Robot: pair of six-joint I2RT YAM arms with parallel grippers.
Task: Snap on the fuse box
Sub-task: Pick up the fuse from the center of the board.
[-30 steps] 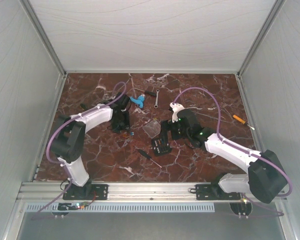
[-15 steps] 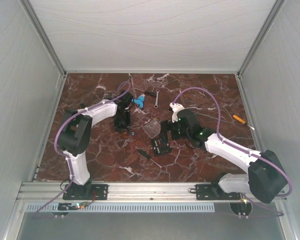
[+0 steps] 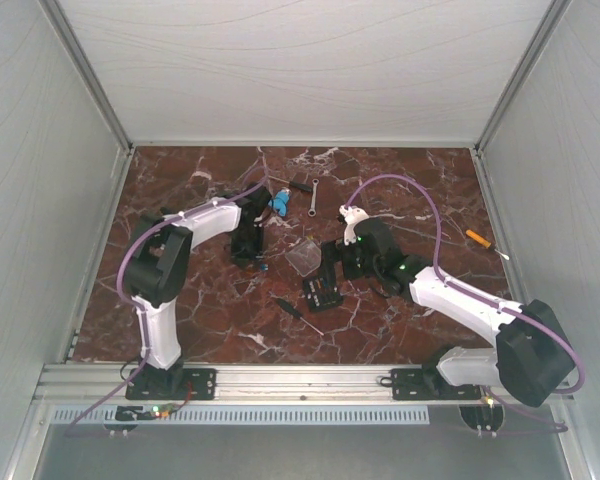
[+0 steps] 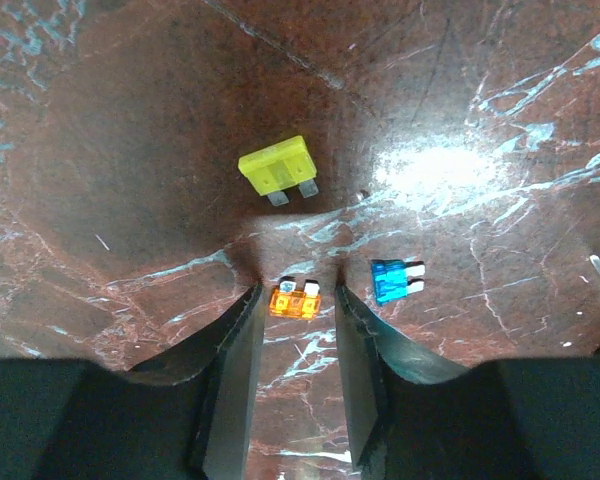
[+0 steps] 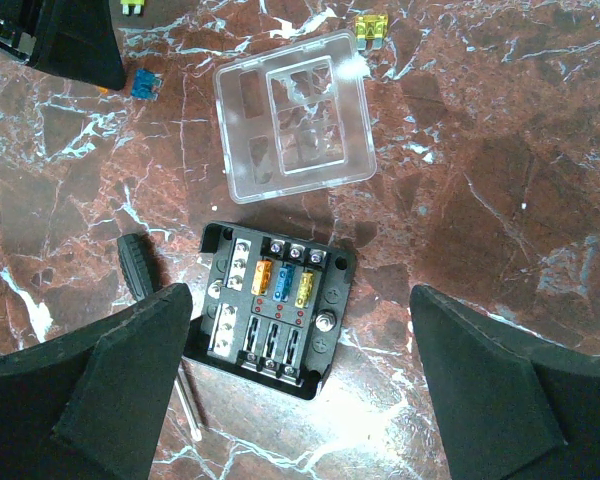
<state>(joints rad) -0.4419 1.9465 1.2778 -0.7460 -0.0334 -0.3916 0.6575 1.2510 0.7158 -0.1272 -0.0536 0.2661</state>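
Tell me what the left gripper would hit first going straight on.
The orange fuse, lying between the left gripper's jaws; the table is right beneath it, though depth is unclear.

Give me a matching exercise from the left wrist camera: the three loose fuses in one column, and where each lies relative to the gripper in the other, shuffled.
Things:
1. yellow fuse
2. orange fuse
3. blue fuse

Places:
A. between the fingertips of the left gripper
B. just outside the fingers, toward the image's right
C. farther ahead, beyond the fingertips

Pairs: 1-C, 2-A, 3-B
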